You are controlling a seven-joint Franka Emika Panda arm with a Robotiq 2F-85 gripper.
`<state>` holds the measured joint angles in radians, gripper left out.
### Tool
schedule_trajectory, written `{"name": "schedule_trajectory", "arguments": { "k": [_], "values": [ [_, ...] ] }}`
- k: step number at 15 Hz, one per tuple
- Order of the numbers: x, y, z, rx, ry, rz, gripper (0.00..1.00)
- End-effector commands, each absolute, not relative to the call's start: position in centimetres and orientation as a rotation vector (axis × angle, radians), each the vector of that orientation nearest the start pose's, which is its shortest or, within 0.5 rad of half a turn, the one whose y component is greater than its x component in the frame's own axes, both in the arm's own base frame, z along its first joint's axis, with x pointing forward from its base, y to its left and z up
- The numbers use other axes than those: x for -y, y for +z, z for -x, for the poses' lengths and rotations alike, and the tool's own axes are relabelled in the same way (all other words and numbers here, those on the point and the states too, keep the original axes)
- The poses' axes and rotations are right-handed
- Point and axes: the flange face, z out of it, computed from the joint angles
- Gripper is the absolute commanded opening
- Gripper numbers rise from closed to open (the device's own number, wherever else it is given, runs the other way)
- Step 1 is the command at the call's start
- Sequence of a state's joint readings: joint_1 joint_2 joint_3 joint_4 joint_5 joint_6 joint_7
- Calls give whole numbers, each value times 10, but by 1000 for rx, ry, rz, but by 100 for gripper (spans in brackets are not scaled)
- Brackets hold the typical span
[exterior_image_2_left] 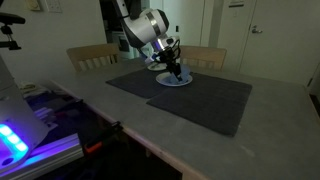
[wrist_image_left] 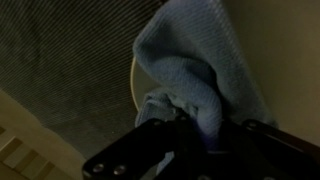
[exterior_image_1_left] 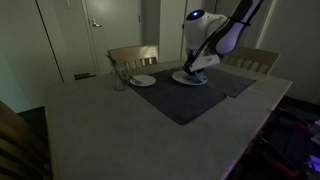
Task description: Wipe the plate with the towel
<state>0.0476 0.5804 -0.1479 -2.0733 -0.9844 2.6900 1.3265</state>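
Note:
A blue towel (wrist_image_left: 190,60) is bunched between my gripper's (wrist_image_left: 190,128) fingers and covers most of a pale plate (wrist_image_left: 134,85), whose rim shows at the left of the towel in the wrist view. In both exterior views the gripper (exterior_image_1_left: 195,68) (exterior_image_2_left: 173,70) is down on the plate (exterior_image_1_left: 189,78) (exterior_image_2_left: 174,80), which lies on a dark placemat (exterior_image_1_left: 185,100) (exterior_image_2_left: 200,98) at the far side of the table. The gripper is shut on the towel and presses it onto the plate.
A second small plate (exterior_image_1_left: 142,80) and a glass (exterior_image_1_left: 119,78) stand to one side of the mat. Wooden chairs (exterior_image_1_left: 133,55) (exterior_image_2_left: 92,55) stand behind the table. The table edge (exterior_image_1_left: 255,130) runs close to a lit device (exterior_image_2_left: 20,140).

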Motion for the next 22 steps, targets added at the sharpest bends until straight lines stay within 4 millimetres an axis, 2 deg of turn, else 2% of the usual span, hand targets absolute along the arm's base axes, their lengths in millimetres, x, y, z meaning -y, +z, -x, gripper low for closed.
{"name": "schedule_trajectory", "arguments": {
  "k": [1,6,11,14,17,19,22],
  "values": [
    [37,134,-570,-877,-561,3519,4],
    [30,128,-564,-879,-506,3415,4],
    [31,138,-564,-878,-560,3140,4],
    [31,138,-560,-860,-562,2995,4],
    [23,136,-556,-806,-537,2871,4],
    [16,135,-554,-777,-515,2804,4],
    [9,135,-553,-730,-476,2812,4]
  ]
}}
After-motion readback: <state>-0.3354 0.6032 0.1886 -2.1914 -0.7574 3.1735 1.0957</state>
